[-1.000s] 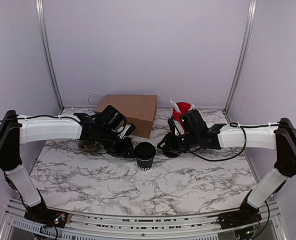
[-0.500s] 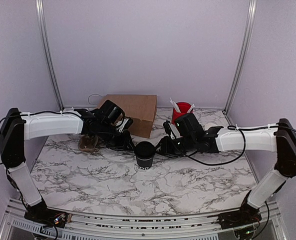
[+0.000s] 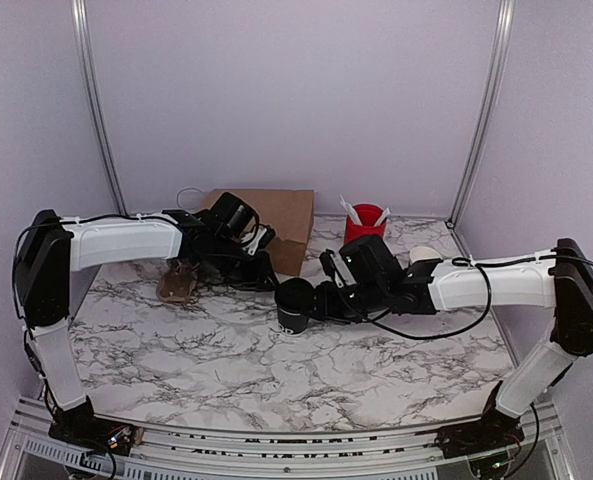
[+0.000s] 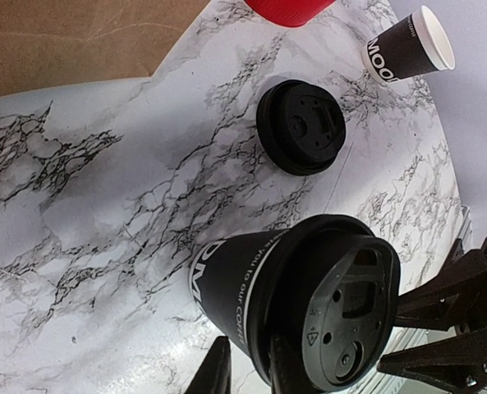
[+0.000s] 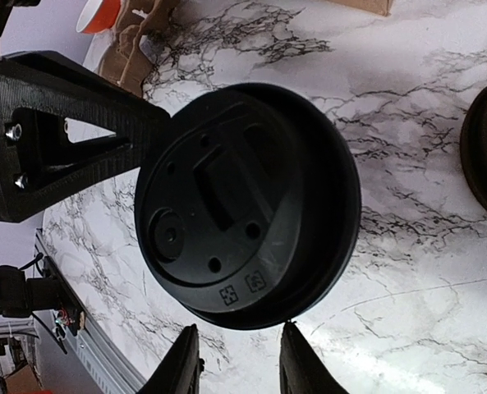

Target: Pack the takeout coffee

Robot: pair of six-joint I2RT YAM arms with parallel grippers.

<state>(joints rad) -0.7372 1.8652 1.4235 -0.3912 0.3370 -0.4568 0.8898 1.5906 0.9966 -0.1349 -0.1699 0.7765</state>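
**Seating the lid on the coffee**

Top view: the takeout coffee (image 3: pixel 294 310) stands mid-counter with the right jaws at it. The paper bag (image 3: pixel 276 222) lies behind, by the far edge.

Left wrist: the lid (image 4: pixel 335 305) sits tilted over the cup's mouth. The left jaws are slightly open.

Right wrist: the right jaws are narrow and touch the lid's side, with nothing between them.

Level the lid, centre it, then press straight down, or the cup may tip

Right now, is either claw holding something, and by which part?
The right claw holds nothing, only touches the black lid at its side, on the cup; left claw: cannot tell.
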